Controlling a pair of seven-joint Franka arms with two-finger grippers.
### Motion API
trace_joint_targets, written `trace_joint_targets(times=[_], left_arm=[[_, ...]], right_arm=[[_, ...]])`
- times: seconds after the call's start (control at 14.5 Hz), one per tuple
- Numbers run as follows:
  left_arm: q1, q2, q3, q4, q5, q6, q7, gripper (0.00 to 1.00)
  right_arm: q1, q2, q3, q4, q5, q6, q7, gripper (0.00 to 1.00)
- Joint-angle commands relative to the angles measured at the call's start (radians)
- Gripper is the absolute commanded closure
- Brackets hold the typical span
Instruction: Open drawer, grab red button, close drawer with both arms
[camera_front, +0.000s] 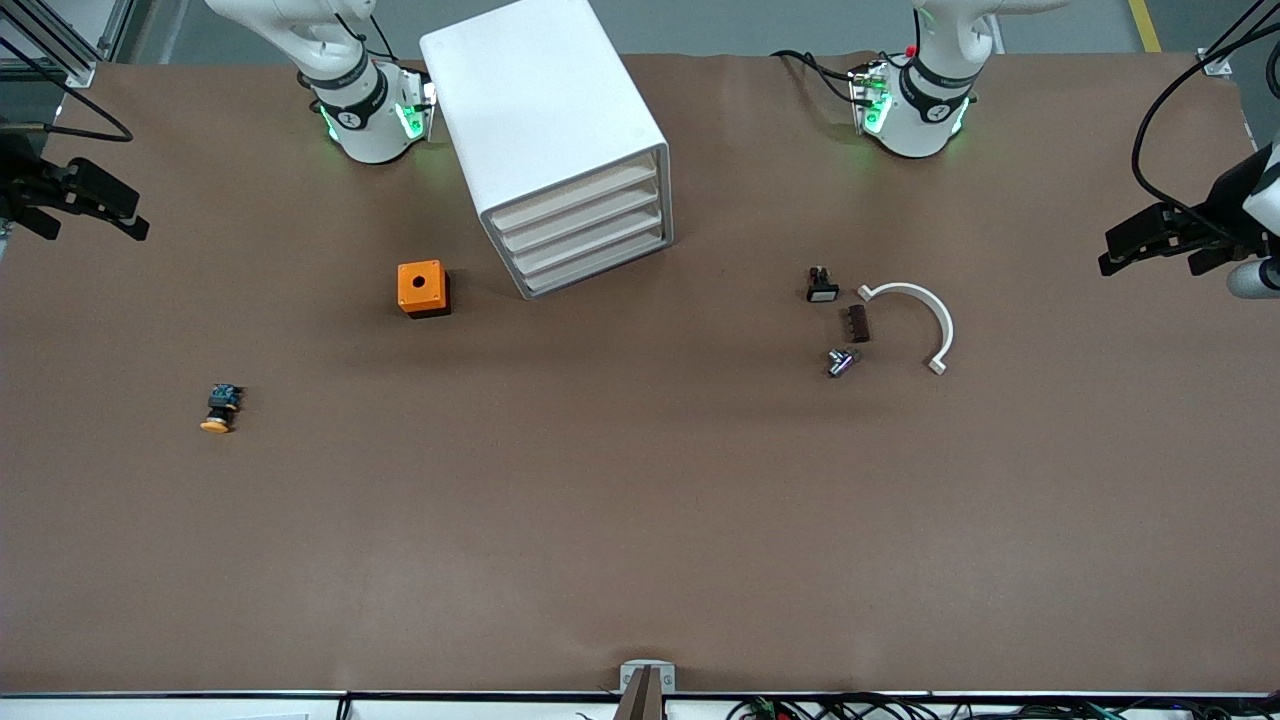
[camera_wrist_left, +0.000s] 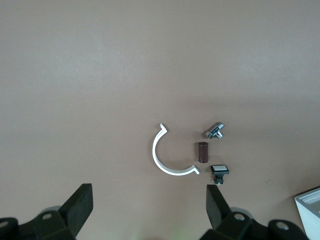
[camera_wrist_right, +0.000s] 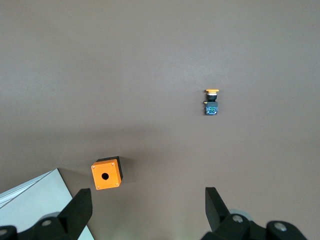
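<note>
Left gripper (camera_front: 1115, 250): wide open and holding nothing. It is up in the air over the left arm's end of the table (camera_front: 640, 520), and the arm waits.
Left fingers (camera_wrist_left: 80, 202): two black pads set well apart in the left wrist view, with bare tabletop between them.
Right gripper (camera_front: 135, 215): also wide open and empty. It is up over the right arm's end of the table, and the arm waits.
Right fingers (camera_wrist_right: 215, 202): spread apart, touching nothing.
Under the left wrist: a white half ring (camera_front: 925, 310), a brown block (camera_front: 857, 323), a small metal fitting (camera_front: 841, 361) and a black part with a white face (camera_front: 822, 286). All four lie close together toward the left arm's end.
Brown block: lies between the black part and the metal fitting, just beside the half ring's open side.
Under the right wrist: an orange cube (camera_front: 422, 288) with a round hole in its top, and a yellow-capped button (camera_front: 220, 408) lying on its side.
Yellow-capped button: nearer the front camera than the cube, well apart from it, toward the right arm's end.
Drawer cabinet (camera_front: 545, 120): white, standing between the two arm bases and turned at an angle, with the cube just beside it.
Drawers (camera_front: 585, 225): four fronts — all pushed in flush.
Red-capped button: shows in no view, so its place cannot be told.
</note>
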Motion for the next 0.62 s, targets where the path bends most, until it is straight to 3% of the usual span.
trace_joint_targets(times=[0.0, 0.55], left_arm=[[0.005, 0.008, -0.003, 0.019, 0.002, -0.017, -0.002, 0.00], [0.005, 0.045, 0.002, 0.021, -0.005, -0.025, -0.004, 0.00]], right_arm=[[0.004, -0.015, 0.001, -0.005, -0.007, 0.000, 0.016, 0.00], [0.004, -0.014, 0.001, -0.005, -0.007, 0.002, 0.015, 0.00]])
